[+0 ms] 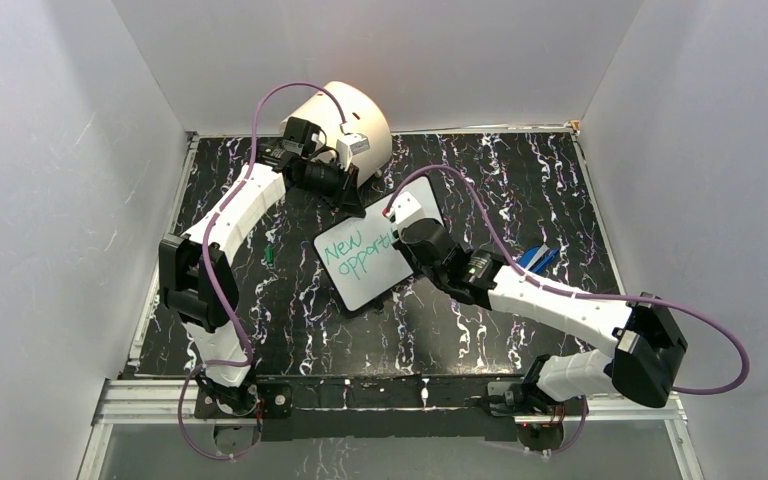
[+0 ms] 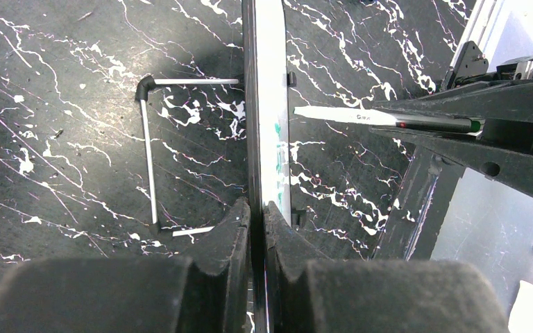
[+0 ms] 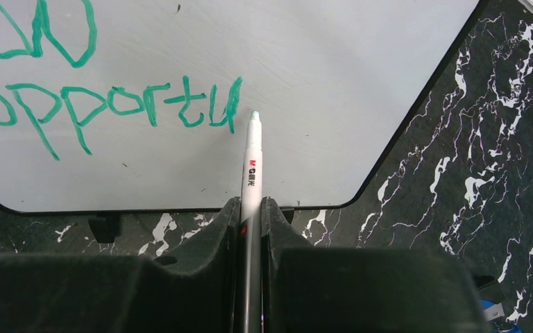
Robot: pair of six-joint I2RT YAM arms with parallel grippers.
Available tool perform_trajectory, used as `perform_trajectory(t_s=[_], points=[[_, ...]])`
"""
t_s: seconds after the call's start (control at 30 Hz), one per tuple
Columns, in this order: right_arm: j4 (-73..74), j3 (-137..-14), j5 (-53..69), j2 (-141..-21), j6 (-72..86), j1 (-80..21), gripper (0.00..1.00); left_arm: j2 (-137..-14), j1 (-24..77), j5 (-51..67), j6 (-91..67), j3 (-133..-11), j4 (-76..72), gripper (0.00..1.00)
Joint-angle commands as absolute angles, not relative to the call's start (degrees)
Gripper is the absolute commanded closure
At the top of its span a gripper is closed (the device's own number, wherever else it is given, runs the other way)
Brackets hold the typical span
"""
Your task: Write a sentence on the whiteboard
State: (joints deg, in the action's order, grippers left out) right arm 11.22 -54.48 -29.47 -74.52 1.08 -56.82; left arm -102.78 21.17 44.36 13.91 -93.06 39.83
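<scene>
— Where is the whiteboard (image 1: 365,262)?

— Near the middle of the black marbled desk (image 1: 520,180), between the two arms. It sits turned at an angle, with its face showing to the overhead camera. The left wrist view sees it edge-on, with a bent wire stand (image 2: 149,159) at its back.

— And the left claw (image 2: 257,208)?

— Clenched on the board's rim, one finger on each face. From above, the grip is near the middle of the board's far long edge, just in front of the cream cylinder (image 1: 345,115).

— The right claw (image 3: 251,205)?

— Clamped tight on a white marker (image 3: 251,159), which sticks straight out between the fingers toward the board.

— What is written so far?

— The sentence (image 3: 111,104) is in green on two slanted lines: "New" above and "opportu" below. The marker's tip is just right of the last "u", at or almost at the white surface. I cannot tell if it touches.

— Anything else on the desk?

— A small green cap (image 1: 270,256) lies left of the board, clear of it. A blue object (image 1: 538,258) shows behind the right forearm, partly hidden, and I cannot tell what it is.
</scene>
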Motion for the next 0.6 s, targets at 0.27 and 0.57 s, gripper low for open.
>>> perform_trajectory(t_s=[0.27, 0.57], points=[[6.3, -56.4, -29.7, -74.7, 0.1, -56.3, 1.0, -103.2, 22.4, 43.7, 15.6, -92.1, 45.5, 1.0], [5.7, -56.3, -30.3, -76.1, 0.6, -55.5, 1.0, -103.4, 22.5, 43.6, 15.6, -92.2, 45.6, 1.0]])
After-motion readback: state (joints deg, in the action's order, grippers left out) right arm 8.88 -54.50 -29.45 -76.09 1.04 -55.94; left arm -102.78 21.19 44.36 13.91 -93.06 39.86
